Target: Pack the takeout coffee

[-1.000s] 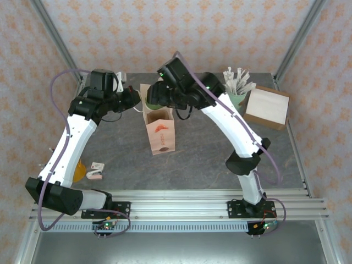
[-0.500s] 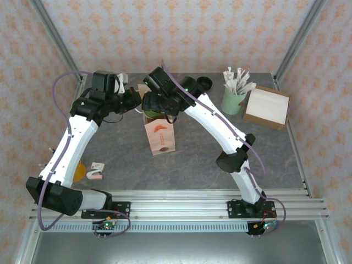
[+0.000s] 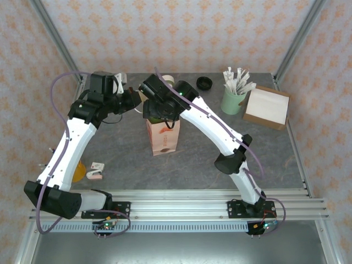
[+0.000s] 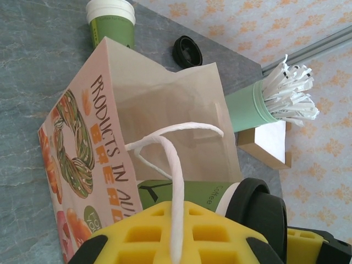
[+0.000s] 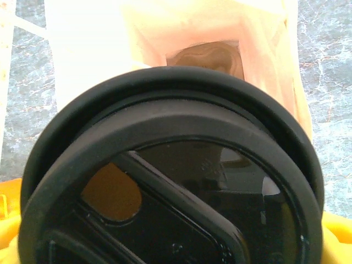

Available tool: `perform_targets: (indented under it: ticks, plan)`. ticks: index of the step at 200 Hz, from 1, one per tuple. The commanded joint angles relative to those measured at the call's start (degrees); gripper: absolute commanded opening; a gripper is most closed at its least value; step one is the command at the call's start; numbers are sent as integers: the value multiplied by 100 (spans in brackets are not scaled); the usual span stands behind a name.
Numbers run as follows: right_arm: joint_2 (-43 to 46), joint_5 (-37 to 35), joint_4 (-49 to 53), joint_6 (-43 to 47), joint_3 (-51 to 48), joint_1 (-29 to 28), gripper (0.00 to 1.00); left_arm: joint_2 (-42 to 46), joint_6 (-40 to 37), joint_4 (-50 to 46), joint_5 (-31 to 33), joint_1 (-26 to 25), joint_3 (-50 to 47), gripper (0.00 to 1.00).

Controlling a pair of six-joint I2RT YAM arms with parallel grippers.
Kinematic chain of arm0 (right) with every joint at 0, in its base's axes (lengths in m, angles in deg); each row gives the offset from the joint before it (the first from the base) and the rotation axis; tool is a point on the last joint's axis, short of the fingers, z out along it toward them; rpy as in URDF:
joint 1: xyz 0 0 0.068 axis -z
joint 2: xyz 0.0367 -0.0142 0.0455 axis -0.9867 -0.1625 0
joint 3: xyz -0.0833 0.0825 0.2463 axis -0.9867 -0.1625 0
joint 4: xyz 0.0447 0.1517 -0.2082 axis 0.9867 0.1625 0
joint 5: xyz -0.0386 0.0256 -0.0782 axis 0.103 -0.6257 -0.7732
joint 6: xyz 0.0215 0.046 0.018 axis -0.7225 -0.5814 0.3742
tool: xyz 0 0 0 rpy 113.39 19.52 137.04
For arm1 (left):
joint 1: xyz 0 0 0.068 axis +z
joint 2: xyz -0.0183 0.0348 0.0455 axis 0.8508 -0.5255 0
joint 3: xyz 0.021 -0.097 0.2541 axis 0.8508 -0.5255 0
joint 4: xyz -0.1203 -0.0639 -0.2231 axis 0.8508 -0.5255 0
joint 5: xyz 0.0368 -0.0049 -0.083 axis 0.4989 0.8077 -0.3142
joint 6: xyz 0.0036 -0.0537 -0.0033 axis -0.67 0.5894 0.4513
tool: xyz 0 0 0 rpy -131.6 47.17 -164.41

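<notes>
One paper bag [image 3: 163,138] upright mid table [image 3: 211,166], left end effector [image 4: 176,242] pinched together on its white handle [image 4: 175,165], right end effector [image 3: 160,114] clamped on one lidded coffee cup [image 4: 184,192] at the bag mouth, second coffee cup [image 3: 168,81] lidless at far edge, one loose black lid [image 3: 204,83] near it

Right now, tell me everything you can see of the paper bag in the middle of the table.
The paper bag is pale brown paper with orange-red lettering and a ring-shaped food picture on one face, plus a white twisted-paper handle. It stands in the middle of the table, mouth open. The left gripper has its fingers shut on the handle, and the right gripper holds a lidded coffee cup right at the mouth.
</notes>
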Motion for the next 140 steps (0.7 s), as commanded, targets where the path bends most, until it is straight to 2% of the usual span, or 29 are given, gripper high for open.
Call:
perform_targets:
  ticks: [1, 55, 71, 140]
  plan:
    - [-113, -394, 365, 6, -81, -20, 54, 174, -14, 114, -14, -36, -108, 0]
    - [-420, -381, 610, 154, 151, 10, 54, 230, 28, 301, -316, -42, -352, 0]
    - [-356, -207, 402, 275, 242, -47, 54, 237, 72, 306, -369, -51, -389, 0]
    - [146, -331, -330, 679, 249, -250, 54, 263, 79, 245, -321, -50, -438, 0]
